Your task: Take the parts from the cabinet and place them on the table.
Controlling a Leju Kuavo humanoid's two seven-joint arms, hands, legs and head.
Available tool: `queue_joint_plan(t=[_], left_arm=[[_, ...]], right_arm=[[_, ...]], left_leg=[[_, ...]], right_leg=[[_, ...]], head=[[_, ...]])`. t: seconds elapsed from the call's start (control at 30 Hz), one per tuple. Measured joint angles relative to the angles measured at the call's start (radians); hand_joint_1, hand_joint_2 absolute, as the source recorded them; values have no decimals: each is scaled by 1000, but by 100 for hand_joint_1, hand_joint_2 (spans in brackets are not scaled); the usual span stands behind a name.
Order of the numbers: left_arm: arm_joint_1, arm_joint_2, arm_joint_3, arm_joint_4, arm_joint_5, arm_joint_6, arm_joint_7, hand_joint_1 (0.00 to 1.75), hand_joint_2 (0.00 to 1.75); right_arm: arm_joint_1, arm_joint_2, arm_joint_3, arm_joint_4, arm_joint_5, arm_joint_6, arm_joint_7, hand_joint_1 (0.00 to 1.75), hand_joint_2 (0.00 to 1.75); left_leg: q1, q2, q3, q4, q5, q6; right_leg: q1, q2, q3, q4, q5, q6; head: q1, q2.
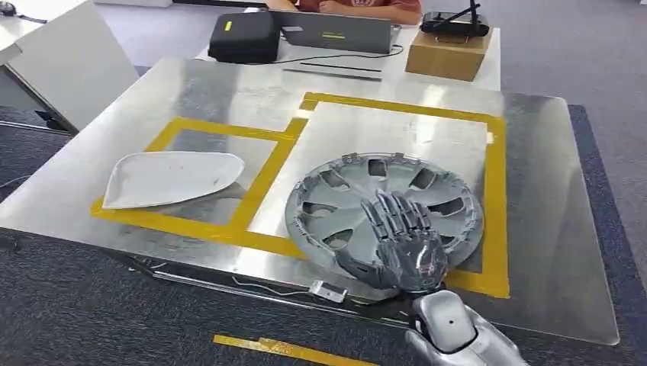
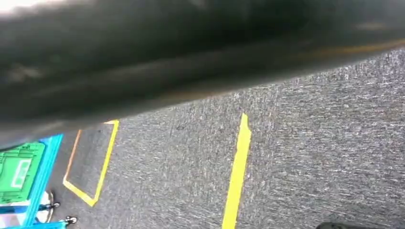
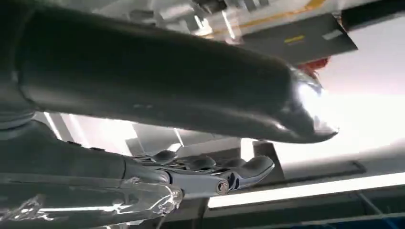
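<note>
Head view shows your right hand point(image 1: 403, 240) spread flat, holding nothing, above the wheel cover point(image 1: 384, 214); lowering carelessly could drag it off the table point(image 1: 549, 229).

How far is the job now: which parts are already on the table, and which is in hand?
The white curved panel already lies in the left taped box. The grey wheel cover sits on the table in the right box, with the right hand open above it. What is left is drawing the hand away; the cabinet cannot be checked.
</note>
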Motion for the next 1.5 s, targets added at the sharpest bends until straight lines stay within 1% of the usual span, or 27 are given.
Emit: queue_joint_plan(t=[0.13, 0.2, 0.23, 0.3, 0.33, 0.37, 0.43, 0.47, 0.53, 0.6, 0.67, 0.8, 0.87, 0.97, 1.0, 1.03, 1.07, 1.13, 1.17, 1.2, 1.23, 1.27, 1.3, 1.33, 1.37, 1.4, 1.5], left_arm=[[1, 0, 1, 0, 2, -8, 2, 0, 0], [0, 0, 1, 0, 3, -12, 2, 0, 0], [0, 0, 2, 0, 3, -13, 3, 0, 0], [1, 0, 4, 0, 3, -13, 3, 0, 0], [1, 0, 5, 0, 3, -13, 3, 0, 0], [0, 0, 6, 0, 3, -13, 3, 0, 0], [0, -1, 6, 0, 3, -13, 3, 0, 0], [0, -1, 7, 0, 3, -13, 3, 0, 0], [0, -1, 7, 0, -2, -14, 2, 0, 0], [-1, -1, 8, 0, -2, -14, 1, 0, 0], [-1, -1, 8, 0, -4, -15, 1, 0, 0], [-1, 0, 8, 0, -4, -15, 1, 0, 0], [-1, 0, 8, 0, -4, -15, 2, 0, 0], [-1, 0, 9, 0, -4, -14, 3, 0, 0], [-2, 0, 9, 0, -4, -14, 3, 0, 0], [-2, -3, 9, 0, -4, -14, 3, 0, 0], [-2, -3, 9, 0, -4, -14, 3, 0, 0], [-3, -7, 9, 0, -4, -14, 3, 0, 0], [-2, -7, 9, 0, -4, -14, 3, 0, 0], [-2, -7, 9, 0, -4, -14, 3, 0, 0], [-1, -7, 10, 0, -4, -14, 3, 0, 0], [-1, -7, 10, 0, -4, -14, 3, 0, 0], [-1, -7, 10, 0, -4, -14, 3, 0, 0], [-3, -9, 10, 0, -4, -14, 3, 0, 0], [-5, -10, 11, 0, -3, -14, 3, 0, 0], [-8, -10, 11, 0, -3, -13, 5, 0, 0], [-6, -12, 15, 0, 2, -11, 8, 0, 0]], right_arm=[[-2, -20, -39, -111, 0, 0, -132, 0, 0], [17, -17, -70, -163, 0, 0, -230, 0, 0], [33, -7, -97, -189, 0, 0, -300, 0, 0], [70, 40, -158, -237, 1, 0, -449, 0, 0], [87, 67, -187, -257, 1, 0, -499, 0, 0], [100, 97, -215, -276, 1, 0, -541, 0, 0], [116, 138, -256, -302, 1, 0, -567, 0, 0], [122, 152, -273, -312, 1, 0, -598, 0, 0], [140, 201, -324, -336, 0, 0, -718, 0, 0], [154, 257, -379, -354, 1, 0, -799, 0, 0], [162, 297, -423, -366, 0, 0, -824, 0, 0], [168, 341, -474, -377, 0, 0, -848, 0, 0], [169, 360, -498, -380, 0, 0, -874, 0, 0], [169, 381, -527, -384, 0, 0, -885, 0, 0], [169, 386, -533, -385, 0, 0, -886, 0, 0], [171, 389, -539, -387, 0, 0, -886, 0, 0], [168, 391, -544, -390, 0, 0, -887, 0, 0], [171, 391, -553, -390, 0, 0, -887, 0, 0], [173, 391, -558, -390, 0, 0, -887, 0, 0], [174, 391, -562, -390, 0, 1, -888, 0, 0], [175, 391, -564, -390, 0, 1, -888, 0, 0], [175, 391, -565, -390, 0, 1, -888, 0, 0], [174, 391, -565, -390, 0, 1, -889, 0, 0], [174, 392, -567, -390, 0, 1, -889, 0, 0], [174, 392, -570, -389, 1, 1, -890, 0, 0], [175, 394, -571, -389, 1, 1, -891, 0, 0], [173, 394, -576, -387, 2, 1, -891, 0, 0]], left_leg=[[0, 0, 0, 0, 0, 0], [0, 0, 0, 0, 0, 0], [0, 0, 0, 0, 0, 0], [0, 0, 0, 0, 0, 0], [0, 0, 0, 0, 0, 0], [0, 0, 0, 0, -1, 0], [0, 0, 0, 0, -1, 0], [0, 0, 0, 0, -1, 0], [0, 0, 0, 0, -1, 0], [0, 0, 0, 1, -1, 0], [-1, 0, 0, 3, -2, 2], [-2, 0, 0, 7, -5, 6], [-3, 0, -1, 11, -7, 11], [-5, 0, -1, 14, -9, 19], [-2, 0, 3, 2, -4, 26], [7, 3, 12, -10, 4, 30], [8, 3, 16, -14, 5, 34], [7, 4, 15, -14, 3, 39], [7, 4, 14, -14, 2, 38], [6, 4, 15, -14, 2, 38], [6, 4, 15, -14, 1, 37], [6, 3, 17, -13, 0, 35], [6, -11, 20, -13, -2, 31], [7, -17, 22, -11, -4, 26], [4, -18, 19, -11, -6, 20], [5, -26, 16, -7, -4, 14], [12, -44, 13, -11, -1, -4]], right_leg=[[0, 0, 0, 0, 0, 0], [0, 0, 0, 0, 0, 0], [0, -1, 0, 0, 0, 0], [0, 0, 0, 0, 0, 0], [0, 0, 0, 0, 0, 0], [0, 0, 0, 0, -1, 0], [1, 0, 0, 0, -1, 0], [1, 0, 0, 0, -1, 0], [1, 0, 0, 0, -1, 0], [0, 0, 1, -1, 0, 1], [0, 0, 2, -1, 0, 1], [-2, 0, 3, -2, 0, 5], [-3, 0, 5, -2, -1, 10], [-4, 0, 9, -8, 1, 18], [-1, 0, 13, -12, 1, 24], [-2, 0, 6, -4, -6, 25], [1, -2, -10, 32, -34, 26], [-2, -2, -82, 182, -107, 28], [-1, -2, -120, 255, -135, 30], [-1, -2, -139, 290, -139, 31], [-1, -2, -134, 275, -119, 30], [-1, -2, -106, 217, -79, 28], [-2, 1, -63, 132, -35, 25], [-3, 20, -11, 33, 6, 22], [-5, 59, 20, -9, -13, 17], [-3, 47, 24, -16, -6, 13], [5, 25, 27, -16, -6, 0]], head=[[0, 0], [0, 0], [0, 0], [0, 0], [0, 0], [-1, 0], [0, 0], [0, 0], [0, 0], [0, 0], [0, 0], [0, 0], [0, 0], [-1, 0], [-1, 0], [0, 0], [3, 0], [3, 0], [5, 0], [4, 0], [4, 0], [5, 0], [4, 0], [4, 0], [2, 0], [3, 0], [3, 0]])
